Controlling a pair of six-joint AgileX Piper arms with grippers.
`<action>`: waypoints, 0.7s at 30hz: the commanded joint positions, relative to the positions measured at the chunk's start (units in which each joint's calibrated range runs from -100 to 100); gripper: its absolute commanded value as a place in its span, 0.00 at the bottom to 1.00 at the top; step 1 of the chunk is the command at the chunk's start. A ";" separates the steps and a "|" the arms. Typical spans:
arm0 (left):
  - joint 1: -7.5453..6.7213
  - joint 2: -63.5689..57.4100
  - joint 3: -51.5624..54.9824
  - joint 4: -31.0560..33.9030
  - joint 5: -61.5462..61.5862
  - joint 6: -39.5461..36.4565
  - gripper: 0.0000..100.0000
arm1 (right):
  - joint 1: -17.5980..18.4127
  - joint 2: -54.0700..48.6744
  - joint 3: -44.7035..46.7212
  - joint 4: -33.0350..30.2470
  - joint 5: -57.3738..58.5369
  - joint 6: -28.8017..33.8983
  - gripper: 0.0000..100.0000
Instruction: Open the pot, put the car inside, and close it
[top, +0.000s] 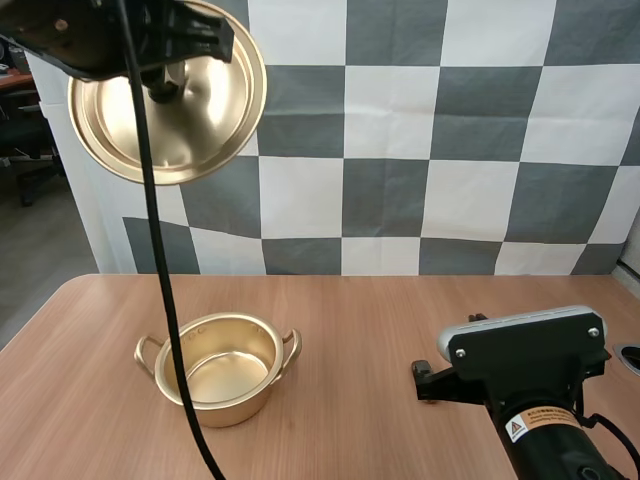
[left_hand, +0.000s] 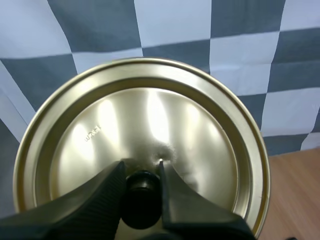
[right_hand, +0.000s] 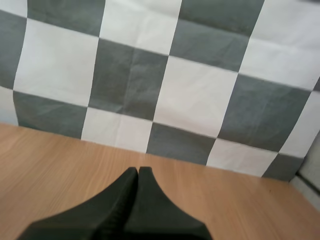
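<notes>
One table (top: 380, 320) carries the open pot (top: 228, 408), which stands well below the left gripper (left_hand: 140, 169) and to the left of the right gripper (right_hand: 138, 172). The lid (top: 205, 120) hangs from the left gripper, high above the pot and tilted near upright, the fingers clamped on its black knob (left_hand: 141, 200). The right gripper is closed on nothing, fingers pressed together, low over the table.

A wooden table (top: 380, 330) is seen, light brown with fine grain. A small round object (top: 631, 357) is noted at its right edge; its nature cannot be determined.
</notes>
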 joint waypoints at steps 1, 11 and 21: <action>0.03 -4.14 -1.24 -0.01 0.00 0.00 0.00 | -0.06 0.05 0.00 -1.62 -31.26 -0.06 0.00; 0.03 -8.61 -0.78 -0.01 0.00 0.23 0.00 | -0.06 6.33 -20.79 14.34 -4.32 -1.36 0.00; 0.03 -11.44 -0.78 -0.01 0.00 0.31 0.00 | -0.06 29.79 -58.12 11.88 41.93 1.38 0.33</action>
